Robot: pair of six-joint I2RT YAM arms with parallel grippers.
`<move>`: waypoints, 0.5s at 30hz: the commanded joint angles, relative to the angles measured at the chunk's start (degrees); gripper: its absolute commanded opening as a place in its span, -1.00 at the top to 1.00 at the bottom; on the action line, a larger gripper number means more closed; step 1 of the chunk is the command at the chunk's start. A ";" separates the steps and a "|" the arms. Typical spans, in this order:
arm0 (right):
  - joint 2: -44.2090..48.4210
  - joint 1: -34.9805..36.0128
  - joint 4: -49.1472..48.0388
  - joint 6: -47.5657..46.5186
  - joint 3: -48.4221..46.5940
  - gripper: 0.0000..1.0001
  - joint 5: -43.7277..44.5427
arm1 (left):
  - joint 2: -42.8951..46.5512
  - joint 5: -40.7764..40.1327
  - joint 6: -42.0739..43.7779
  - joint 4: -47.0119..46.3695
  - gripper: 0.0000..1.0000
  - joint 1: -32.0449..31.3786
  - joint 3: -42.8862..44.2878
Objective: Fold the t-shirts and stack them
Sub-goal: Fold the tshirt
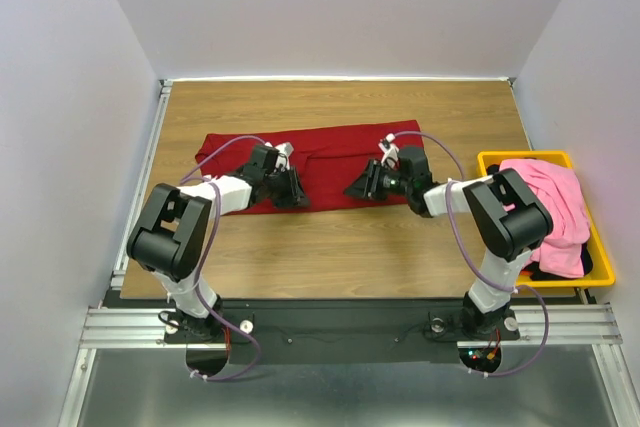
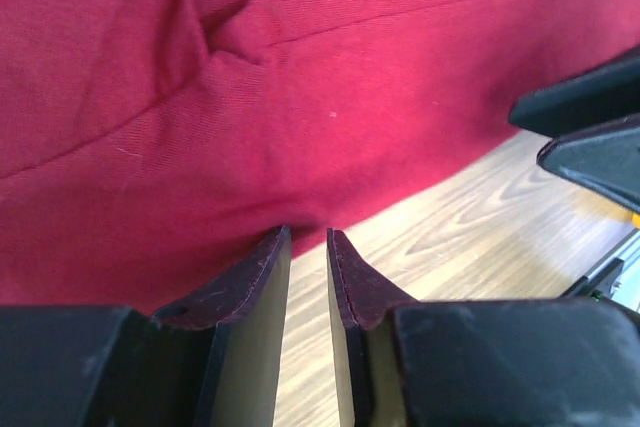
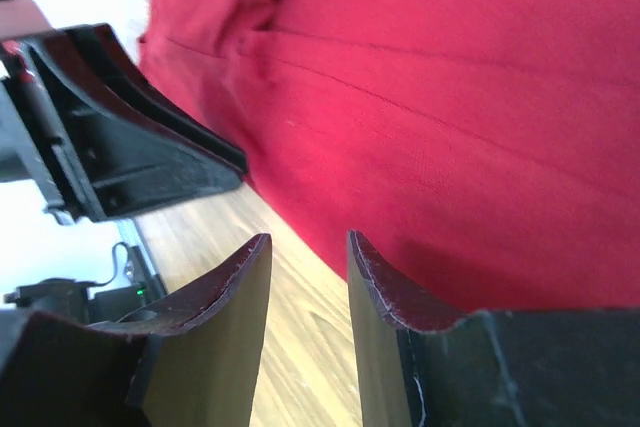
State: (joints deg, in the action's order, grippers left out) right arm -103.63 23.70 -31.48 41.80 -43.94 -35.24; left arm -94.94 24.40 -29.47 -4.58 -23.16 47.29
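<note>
The dark red t-shirt (image 1: 330, 152) lies flat as a long band across the middle of the wooden table. My left gripper (image 1: 290, 189) rests at its near edge, left of centre. In the left wrist view the left gripper (image 2: 308, 232) has a narrow gap with bare wood between its fingers, which touch the shirt's hem (image 2: 300, 77). My right gripper (image 1: 365, 187) is at the near edge right of centre. In the right wrist view the right gripper (image 3: 305, 237) is open over wood, beside the red cloth (image 3: 450, 97). A pink shirt (image 1: 550, 197) and a black one (image 1: 543, 271) lie in the bin.
The yellow plastic bin (image 1: 497, 158) stands at the table's right edge. Bare wood table (image 1: 350, 247) lies between the shirt and the arm bases. White walls close in the left, back and right. Each wrist view shows the other gripper nearby (image 2: 590, 137) (image 3: 110, 137).
</note>
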 commanded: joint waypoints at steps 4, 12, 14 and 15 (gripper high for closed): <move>-1.57 -1.90 -4.63 -2.95 4.65 0.17 3.51 | -3.76 -0.94 -1.46 -2.01 0.41 2.50 -1.14; 0.71 -12.53 -7.36 -3.30 10.89 0.17 1.23 | -2.54 -1.38 -1.55 -2.19 0.42 6.37 -5.80; 1.94 -15.96 -7.36 -3.39 11.60 0.17 0.18 | -2.27 -1.38 -1.55 -1.84 0.42 6.81 -6.33; 3.16 -16.93 -7.36 -3.48 12.47 0.17 -0.17 | -2.01 -1.55 -1.38 -1.84 0.42 6.98 -6.50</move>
State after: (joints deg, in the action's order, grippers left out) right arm -103.20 10.79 -38.20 40.75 -33.82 -36.49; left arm -97.30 28.34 -33.12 -11.55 -17.74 43.64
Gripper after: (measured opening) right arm 0.415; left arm 0.290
